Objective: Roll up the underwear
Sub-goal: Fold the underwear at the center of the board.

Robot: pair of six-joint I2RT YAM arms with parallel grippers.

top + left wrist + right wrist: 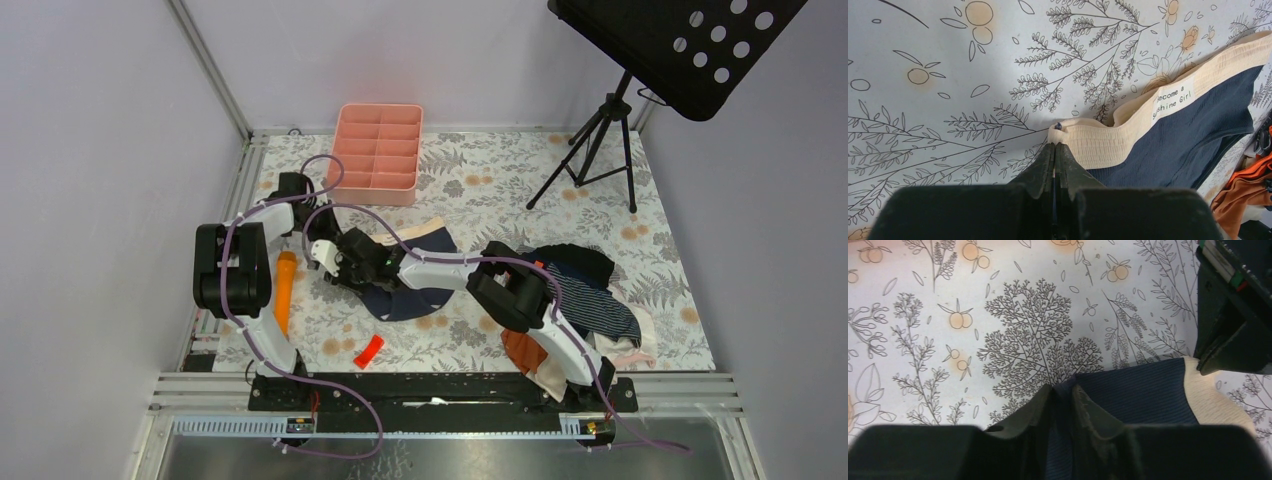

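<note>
The navy underwear (412, 298) with a tan waistband (432, 232) lies on the floral table left of centre. My left gripper (345, 258) is shut on the waistband's end (1083, 142), its fingertips (1055, 146) pressed together with the cloth pinched between them. My right gripper (368, 275) is closing on a navy edge of the same underwear (1143, 390), close beside the left gripper (1230, 315). The striped underwear (592, 302) lies in the clothes pile at the right.
A pink divided tray (378, 150) stands at the back. An orange object (285, 290) and a small red piece (368, 350) lie at the front left. An orange garment (523, 350) sits in the pile. A music stand's tripod (598, 140) stands at the back right.
</note>
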